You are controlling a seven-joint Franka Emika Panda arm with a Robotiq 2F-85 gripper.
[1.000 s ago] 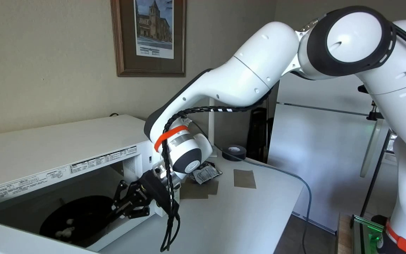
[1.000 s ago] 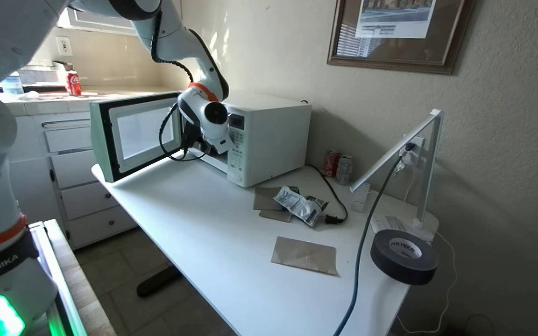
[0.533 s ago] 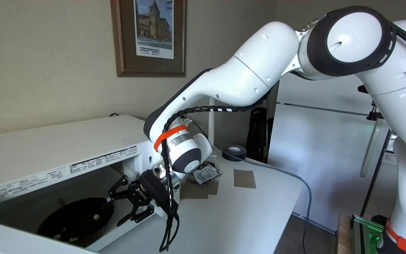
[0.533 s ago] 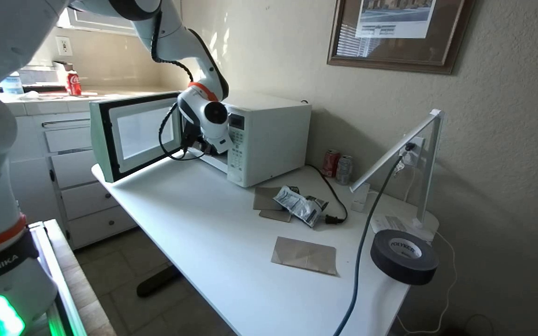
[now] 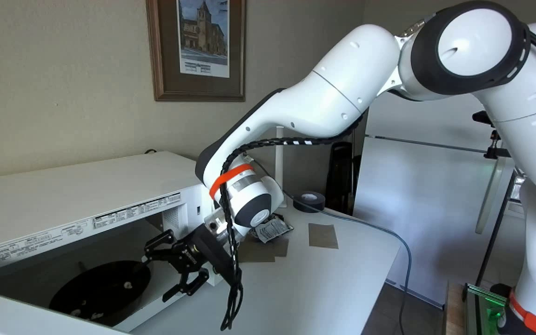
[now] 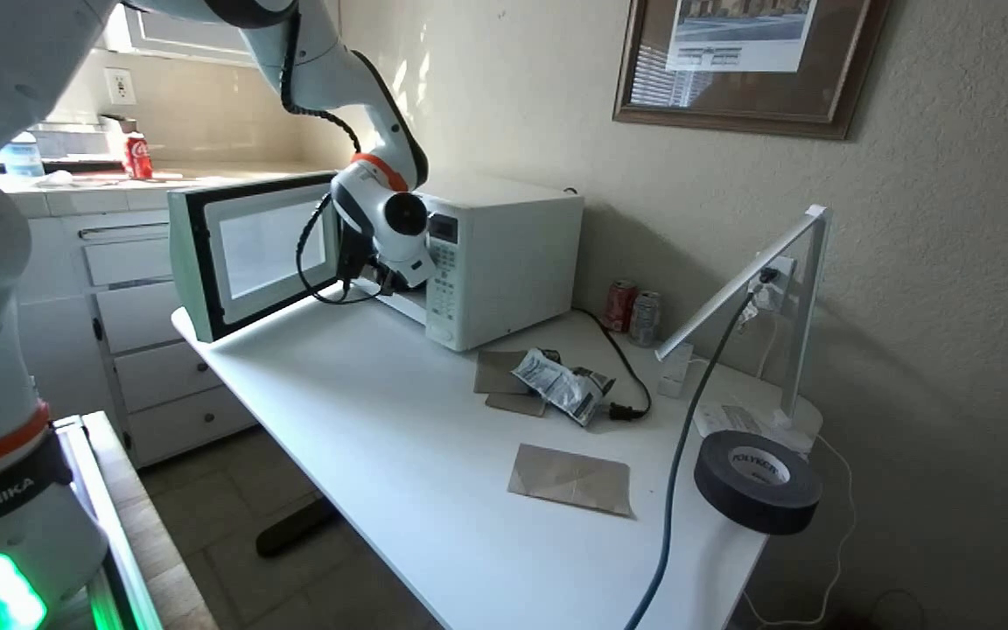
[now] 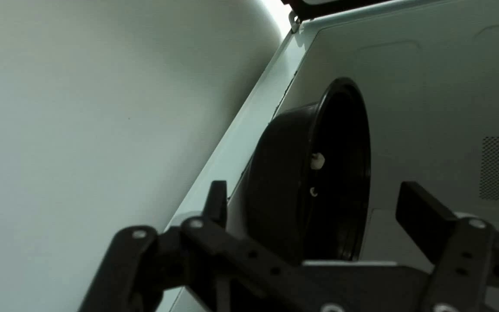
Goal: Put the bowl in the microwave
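Observation:
The bowl (image 5: 98,286), black with a few small white bits inside, rests upright within the white microwave (image 5: 86,181), whose door (image 6: 259,245) stands ajar. In the wrist view the bowl (image 7: 284,173) shows from the side, close to the cavity's front edge. My gripper (image 5: 155,279) is at the mouth of the microwave, fingers (image 7: 422,216) spread wide, and nothing is held between them. Its upper fingertip looks near the bowl's rim; whether they touch cannot be made out. In an exterior view the arm hides most of the gripper and all of the bowl.
On the white table (image 6: 364,411) lie a crumpled silver packet (image 6: 561,385), brown paper pieces (image 6: 572,479), a roll of black tape (image 6: 758,481) and a lamp (image 6: 806,306). Two cans (image 6: 633,311) stand behind. The microwave's side wall (image 5: 191,209) is close to the gripper.
The jaws were closed on the bowl's rim a second ago and have opened. The bowl settled slightly down and left. The gripper has since drawn back a little from it.

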